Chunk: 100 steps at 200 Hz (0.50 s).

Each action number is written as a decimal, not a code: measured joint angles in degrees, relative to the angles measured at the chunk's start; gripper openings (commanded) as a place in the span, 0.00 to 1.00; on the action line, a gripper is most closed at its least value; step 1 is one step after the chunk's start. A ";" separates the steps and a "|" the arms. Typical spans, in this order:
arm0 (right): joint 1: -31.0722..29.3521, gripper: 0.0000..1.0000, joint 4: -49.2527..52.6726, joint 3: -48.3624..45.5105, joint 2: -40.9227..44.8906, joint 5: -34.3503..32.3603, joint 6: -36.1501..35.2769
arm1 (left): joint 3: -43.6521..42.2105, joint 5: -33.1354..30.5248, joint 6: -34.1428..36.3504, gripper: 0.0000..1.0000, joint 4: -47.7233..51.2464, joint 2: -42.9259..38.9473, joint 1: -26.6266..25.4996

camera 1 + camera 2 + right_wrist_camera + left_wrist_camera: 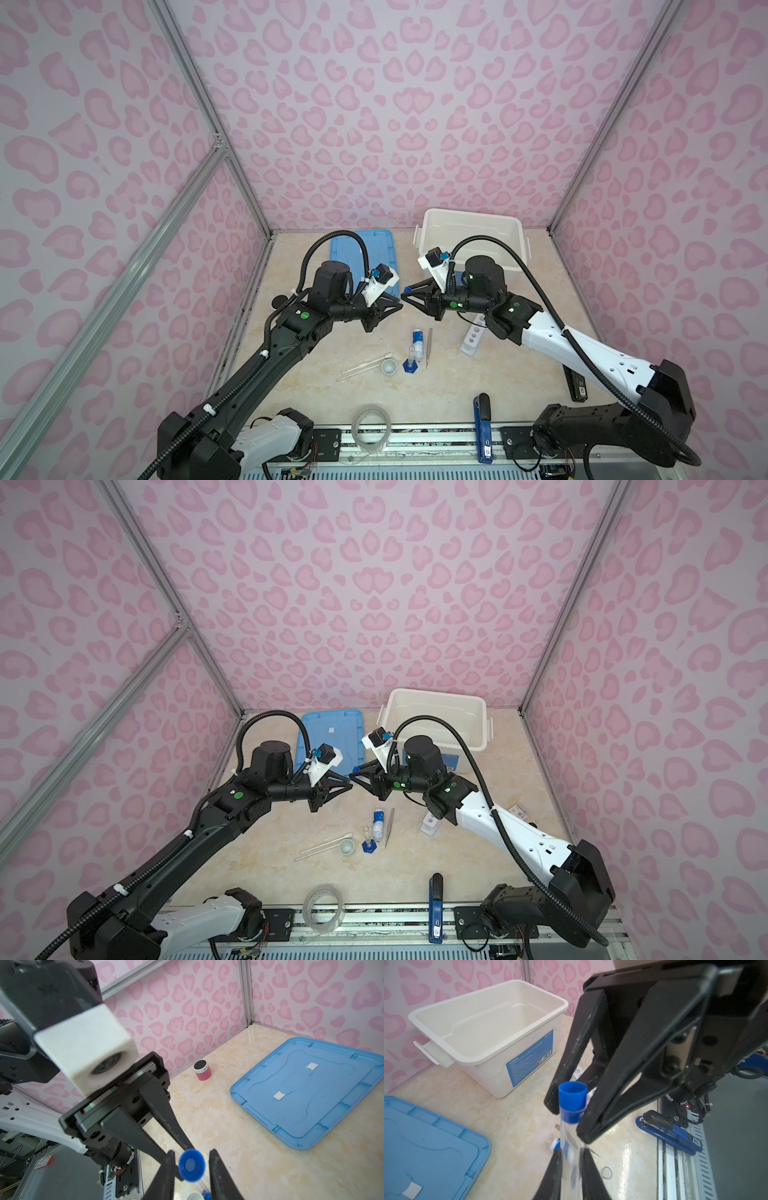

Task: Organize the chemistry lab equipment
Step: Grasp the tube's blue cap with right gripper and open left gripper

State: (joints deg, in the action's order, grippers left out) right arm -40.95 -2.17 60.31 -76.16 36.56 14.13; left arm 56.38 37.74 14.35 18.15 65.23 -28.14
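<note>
Blue-capped test tube [571, 1124] in left hand [570, 1152], cap [191, 1164] within right hand [192, 1154]

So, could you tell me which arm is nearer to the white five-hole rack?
Right. The right arm passes over the white five-hole rack, hiding its far end. The left arm is on the opposite side, with the small bottle and tweezers between them.
</note>
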 measured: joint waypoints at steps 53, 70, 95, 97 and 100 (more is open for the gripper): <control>-0.17 0.19 -0.13 0.00 -0.70 0.24 0.02 | 0.00 0.00 -0.13 0.13 -0.02 0.00 0.00; -0.17 0.15 -0.44 0.00 -0.81 0.50 0.37 | 0.00 0.02 -0.17 0.13 -0.04 0.00 0.00; -0.17 0.09 -0.70 0.00 -0.81 0.55 0.37 | 0.00 0.00 -0.20 0.13 -0.09 0.00 0.00; -0.17 0.09 -0.72 0.00 -0.81 0.55 0.37 | 0.00 0.00 -0.20 0.13 -0.09 0.00 0.00; -0.17 0.08 -0.76 0.00 -0.81 0.55 0.37 | 0.00 0.00 -0.20 0.13 -0.13 0.00 0.00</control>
State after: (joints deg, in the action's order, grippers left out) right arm -41.12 -2.94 60.31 -76.97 37.10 14.50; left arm 56.38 37.74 14.15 18.02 65.23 -28.14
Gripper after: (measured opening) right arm 0.109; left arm 0.181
